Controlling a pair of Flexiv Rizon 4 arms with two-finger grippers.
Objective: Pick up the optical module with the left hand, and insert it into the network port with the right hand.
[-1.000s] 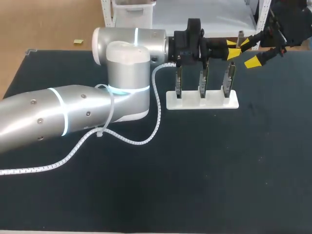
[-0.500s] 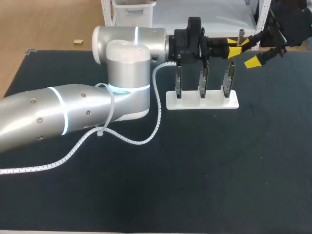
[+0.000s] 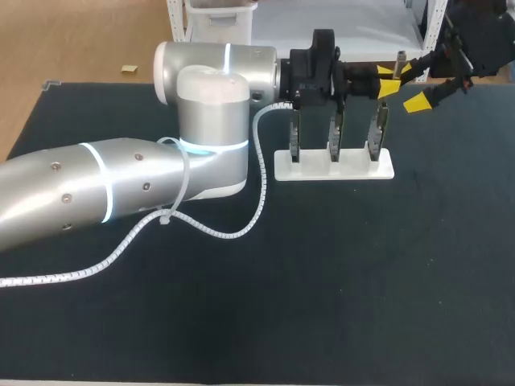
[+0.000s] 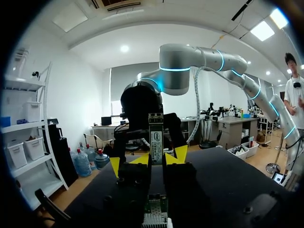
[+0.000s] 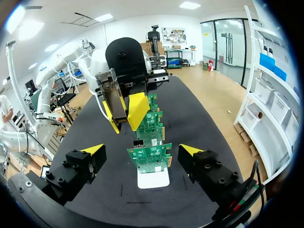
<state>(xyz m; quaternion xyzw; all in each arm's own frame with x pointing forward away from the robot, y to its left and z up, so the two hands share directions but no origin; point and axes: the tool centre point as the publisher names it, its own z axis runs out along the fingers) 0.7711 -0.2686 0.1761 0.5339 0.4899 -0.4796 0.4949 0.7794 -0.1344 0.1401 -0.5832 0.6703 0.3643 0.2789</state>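
Left tool (image 4: 154,160) pinches the slim silver metal optical module (image 4: 156,135), right tool (image 5: 142,149) gapes wide. Module seems light and rigid, so grab the flat sides.

table top (image 3: 322,305): dark and totally matt, looks like cloth or a mat, zero shine
left arm (image 3: 121,185): silver metal-looking shell, smooth satin finish, soft highlights
cable wrap (image 3: 261,181): white plastic spiral, ribbed
card stand (image 3: 334,167): white plastic base, smooth, pretty matt
circuit boards (image 5: 151,156): green board, a bit glossy, dotted with tiny metal bits
optical module (image 4: 156,140): bare grey metal casing, pale paper-looking label on the face
left gripper (image 4: 153,161): matt black finger blocks with little screw heads; yellow tips look like smooth plastic
right gripper (image 5: 141,151): same deal, matt black blocks and smooth bright yellow tips
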